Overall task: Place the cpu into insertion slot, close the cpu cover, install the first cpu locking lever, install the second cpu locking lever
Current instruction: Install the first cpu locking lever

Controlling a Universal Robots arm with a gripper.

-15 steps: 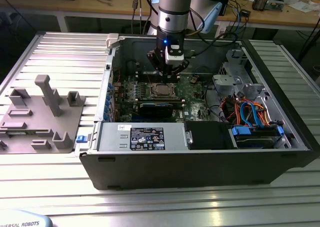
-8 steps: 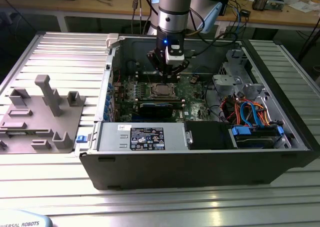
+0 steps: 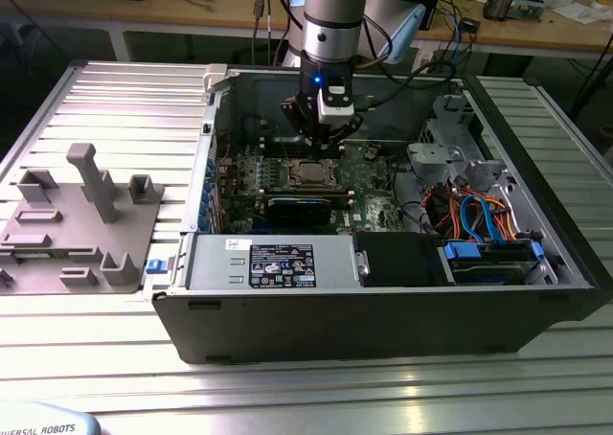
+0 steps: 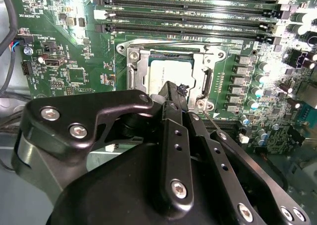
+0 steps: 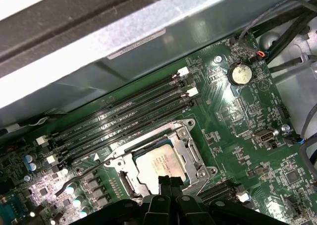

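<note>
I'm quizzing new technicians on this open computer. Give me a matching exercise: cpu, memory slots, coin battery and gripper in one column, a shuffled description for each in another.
1 cpu
2 memory slots
3 coin battery
4 gripper

A long, black, lying side by side
B black, poised at the cpu's edge
C silver-grey, square
D round, shiny, on the green board

Pairs: 1-C, 2-A, 3-D, 4-B

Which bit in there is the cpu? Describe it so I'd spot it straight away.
Look inside the open computer case at the green circuit board on its floor. Below the gripper lies a square metal frame, the cpu cover. The cpu is the flat silver-grey square in its cut-out, unlike the long black memory slots alongside.
</note>
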